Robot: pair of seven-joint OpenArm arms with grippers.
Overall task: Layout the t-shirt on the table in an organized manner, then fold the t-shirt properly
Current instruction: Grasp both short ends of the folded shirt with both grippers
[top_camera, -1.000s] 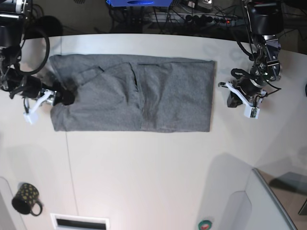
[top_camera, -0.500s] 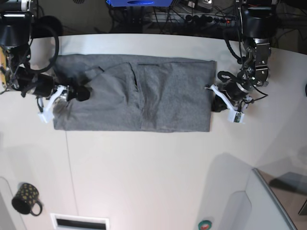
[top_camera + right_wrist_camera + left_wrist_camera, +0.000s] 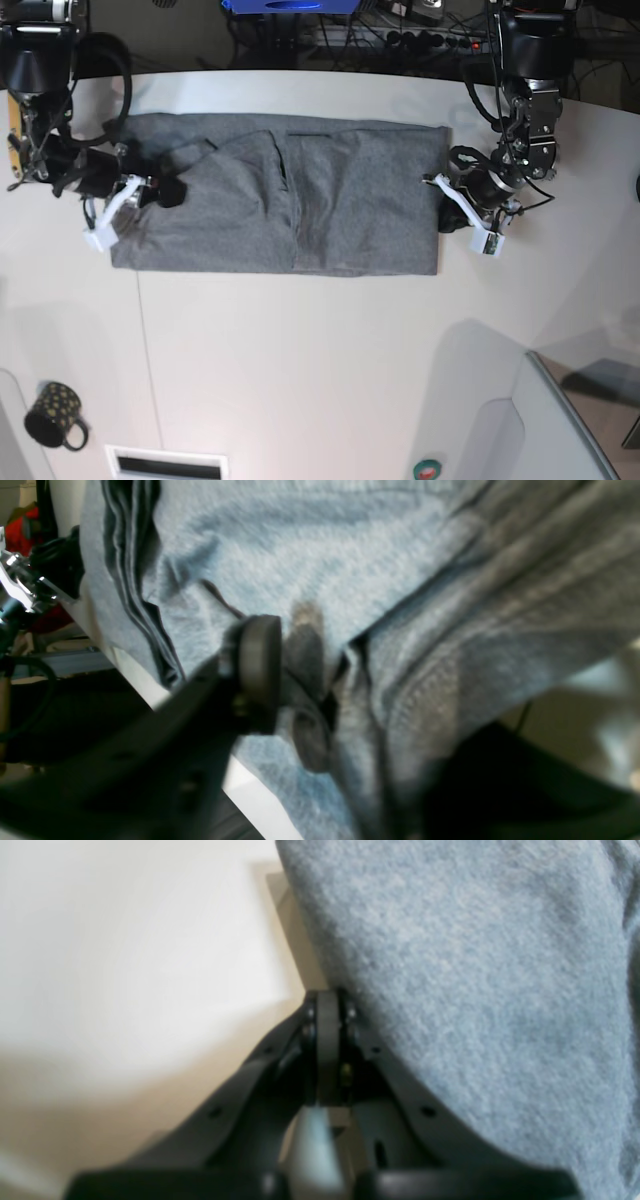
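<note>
The grey t-shirt (image 3: 300, 190) lies on the white table (image 3: 300, 360) as a long rectangle, with folded layers and a slanted flap on its left half. My right gripper (image 3: 168, 190) is over the shirt's left part. In the right wrist view its fingers (image 3: 257, 665) stand apart with a fold of the t-shirt (image 3: 310, 545) between them; blur hides whether cloth is pinched. My left gripper (image 3: 447, 207) sits at the shirt's right edge. The left wrist view shows this gripper (image 3: 327, 1005) shut, holding nothing, right beside the hem of the t-shirt (image 3: 475, 990).
A dark dotted mug (image 3: 55, 415) stands near the front left corner. A raised white panel (image 3: 560, 420) fills the front right. A slotted vent (image 3: 167, 463) and a small green button (image 3: 428, 468) sit at the front edge. Cables lie behind the table.
My right gripper has moved in from the shirt's left edge onto the cloth and its jaws have narrowed. My left gripper has come in from the bare table to the shirt's right edge.
</note>
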